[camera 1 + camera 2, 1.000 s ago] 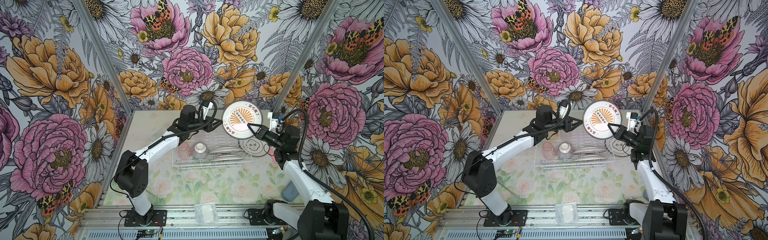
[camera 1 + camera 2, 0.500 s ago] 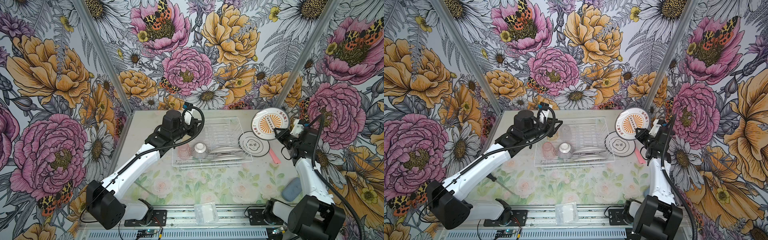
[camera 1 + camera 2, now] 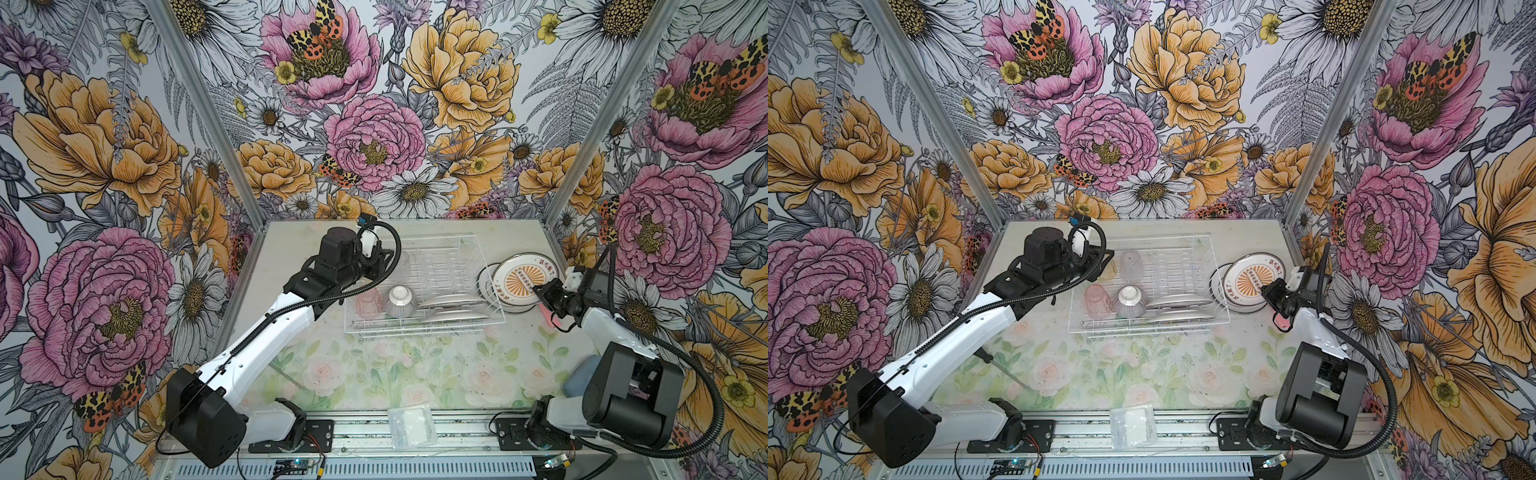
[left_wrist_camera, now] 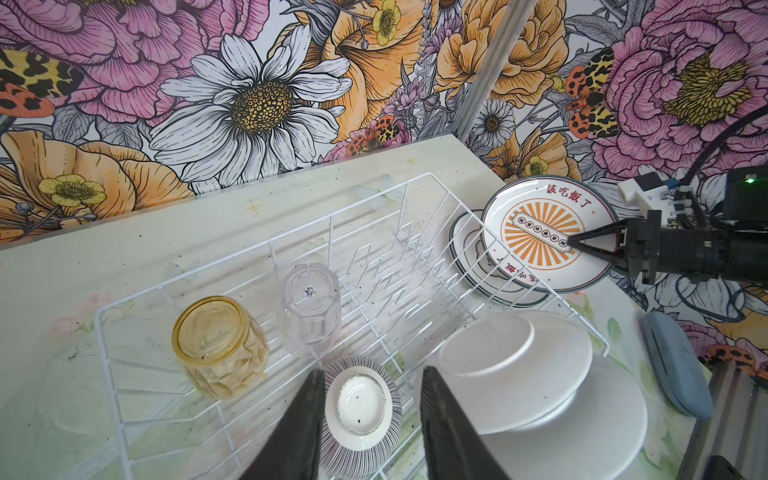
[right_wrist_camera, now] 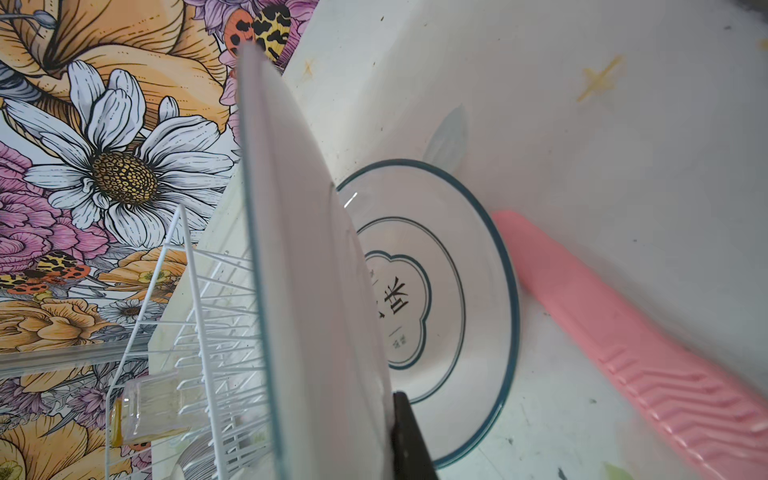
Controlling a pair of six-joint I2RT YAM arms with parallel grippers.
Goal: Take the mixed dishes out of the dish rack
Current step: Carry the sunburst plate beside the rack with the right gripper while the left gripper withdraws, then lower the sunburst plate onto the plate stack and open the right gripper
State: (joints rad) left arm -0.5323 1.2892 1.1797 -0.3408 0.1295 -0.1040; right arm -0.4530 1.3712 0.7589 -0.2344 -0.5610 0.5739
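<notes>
Plate sat tilted, clamped in your right pincer over stacked plate near tabletop's right edge; it needed levelling before release. Left pincer hung half-open, empty.

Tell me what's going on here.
The dish rack is being emptied. The right gripper holds a sunburst plate tilted over another plate lying on the table beside the rack. The left gripper hangs open, aimed at the bowl in the rack. A yellow cup, a clear cup, a pink cup and two plates wait inside.
</notes>
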